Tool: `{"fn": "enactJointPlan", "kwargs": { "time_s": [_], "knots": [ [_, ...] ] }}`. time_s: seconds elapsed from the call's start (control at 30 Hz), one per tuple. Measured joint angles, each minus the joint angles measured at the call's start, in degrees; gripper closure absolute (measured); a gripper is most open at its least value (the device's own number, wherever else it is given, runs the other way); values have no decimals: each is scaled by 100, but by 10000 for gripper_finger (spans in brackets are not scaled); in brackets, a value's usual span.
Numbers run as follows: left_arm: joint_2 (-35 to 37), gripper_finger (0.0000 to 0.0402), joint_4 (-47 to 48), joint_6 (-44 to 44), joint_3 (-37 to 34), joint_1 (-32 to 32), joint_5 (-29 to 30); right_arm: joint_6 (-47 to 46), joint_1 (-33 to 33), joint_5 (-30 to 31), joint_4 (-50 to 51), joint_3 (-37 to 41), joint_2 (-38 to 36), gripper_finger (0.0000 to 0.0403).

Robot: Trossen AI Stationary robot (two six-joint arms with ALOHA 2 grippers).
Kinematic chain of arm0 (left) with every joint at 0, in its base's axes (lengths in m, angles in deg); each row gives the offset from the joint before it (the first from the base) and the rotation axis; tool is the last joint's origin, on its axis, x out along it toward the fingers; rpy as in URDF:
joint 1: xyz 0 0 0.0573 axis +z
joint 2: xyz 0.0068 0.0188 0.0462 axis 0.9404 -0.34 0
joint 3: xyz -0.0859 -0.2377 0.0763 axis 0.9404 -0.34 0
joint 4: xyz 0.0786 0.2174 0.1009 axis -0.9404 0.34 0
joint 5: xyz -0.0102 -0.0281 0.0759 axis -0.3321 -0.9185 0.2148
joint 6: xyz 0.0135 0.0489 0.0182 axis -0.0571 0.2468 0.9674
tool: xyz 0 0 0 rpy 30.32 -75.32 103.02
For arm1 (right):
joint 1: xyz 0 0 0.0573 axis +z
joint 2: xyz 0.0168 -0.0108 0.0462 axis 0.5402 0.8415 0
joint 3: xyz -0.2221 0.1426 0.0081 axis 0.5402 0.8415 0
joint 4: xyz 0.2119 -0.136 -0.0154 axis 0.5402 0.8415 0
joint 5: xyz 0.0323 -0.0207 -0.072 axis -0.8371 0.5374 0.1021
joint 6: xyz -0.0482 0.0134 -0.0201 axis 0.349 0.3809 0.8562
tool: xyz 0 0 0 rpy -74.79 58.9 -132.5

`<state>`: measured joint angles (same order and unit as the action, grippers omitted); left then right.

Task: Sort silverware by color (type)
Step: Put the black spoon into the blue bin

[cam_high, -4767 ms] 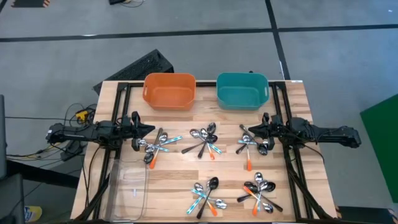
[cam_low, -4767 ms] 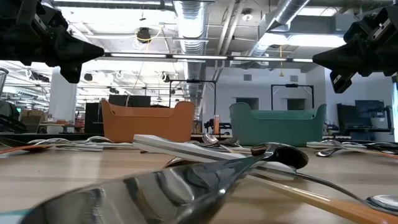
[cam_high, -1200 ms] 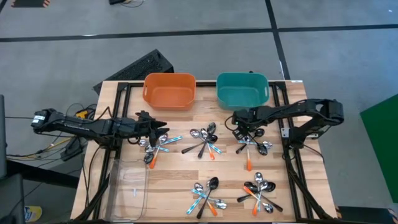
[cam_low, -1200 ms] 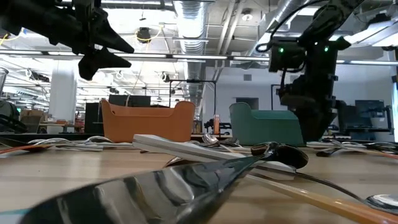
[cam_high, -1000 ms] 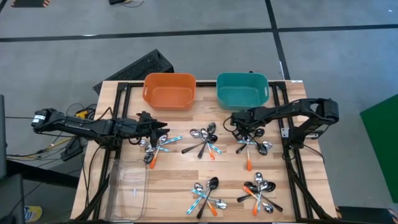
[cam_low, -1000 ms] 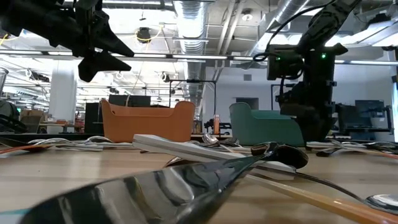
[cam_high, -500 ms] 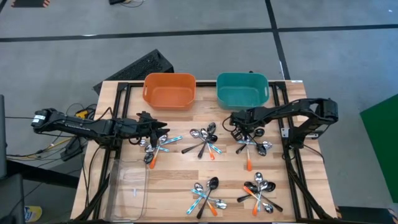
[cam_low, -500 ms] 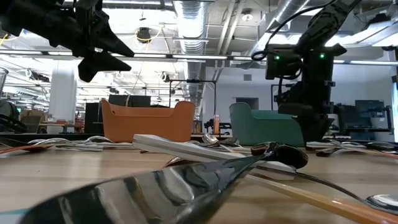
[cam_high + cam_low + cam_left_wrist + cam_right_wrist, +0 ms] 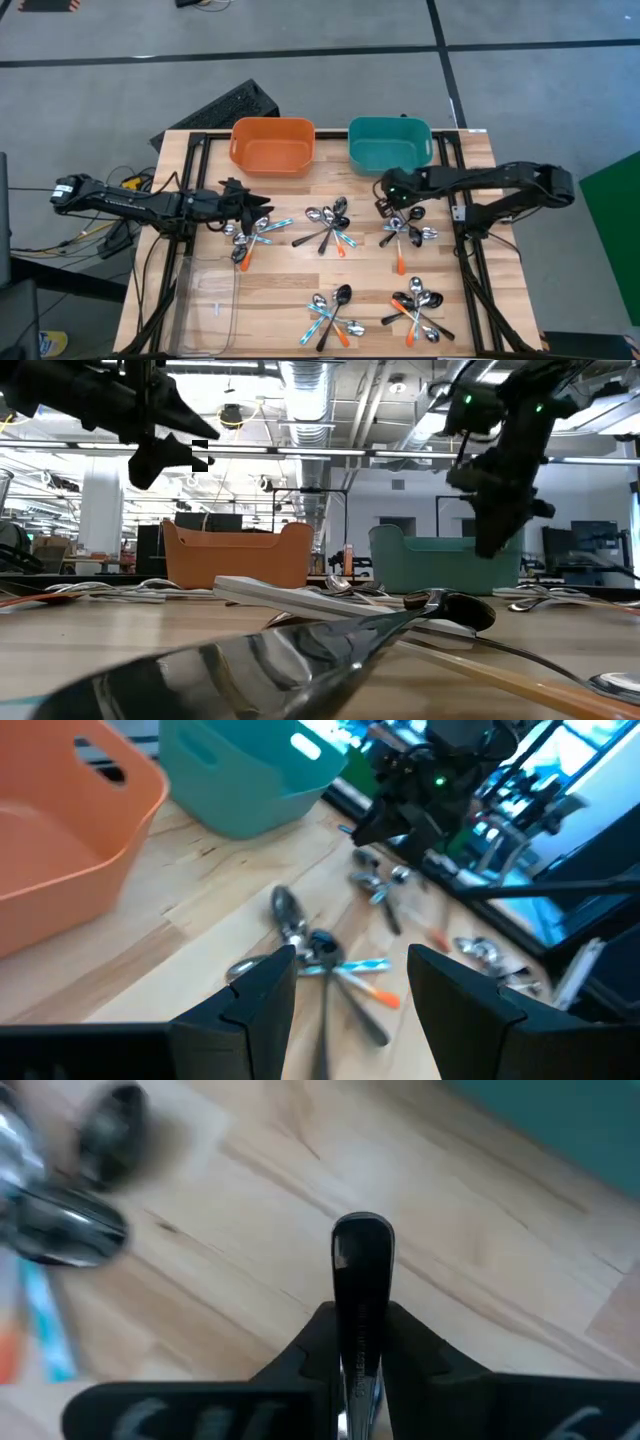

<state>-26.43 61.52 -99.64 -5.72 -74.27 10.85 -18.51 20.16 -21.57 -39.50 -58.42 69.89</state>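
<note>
Spoon [image 9: 361, 1270], black handle: pinched by right gripper [image 9: 358, 1370] at the handle end, lifted clear of table [image 9: 480, 1270]. Judged light, stiff, slippery; hold mid-handle. Left gripper [image 9: 345, 982] spread, idle.

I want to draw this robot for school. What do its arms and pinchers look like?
Both arms are black, long and thin, built from jointed segments. The left arm has black cables trailing off its base end. The right arm shows a small green light near its wrist. Each ends in two flat, dark, pointed fingers, like a beak.
</note>
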Motion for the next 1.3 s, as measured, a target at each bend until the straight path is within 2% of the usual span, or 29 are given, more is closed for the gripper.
{"fn": "enactJointPlan", "kwargs": {
  "time_s": [0.17,0.37,0.63,0.93,1.03,1.13,1.3],
  "knots": [
    [-162,221,-572,233,0,0,-10,-245,75,-50,-304,-5,-663,340],
    [-926,221,-1636,559,89,0,-158,-544,237,-54,-1336,-5,-1191,340],
    [-2496,204,-1678,1464,1457,165,-334,-288,334,-38,-3447,-12,-1152,340],
    [-4082,172,-1683,1414,3033,799,-2080,739,454,-28,-5327,-12,-883,339],
    [-4464,170,-1708,1408,3506,905,-2507,1106,520,-32,-5506,-95,-822,339],
    [-4744,170,-1730,1408,3855,967,-2654,1439,588,-32,-5478,-272,-740,339],
    [-5016,173,-1745,1409,4166,1055,-2559,1898,728,-28,-5460,-490,-633,339]
  ]
}}
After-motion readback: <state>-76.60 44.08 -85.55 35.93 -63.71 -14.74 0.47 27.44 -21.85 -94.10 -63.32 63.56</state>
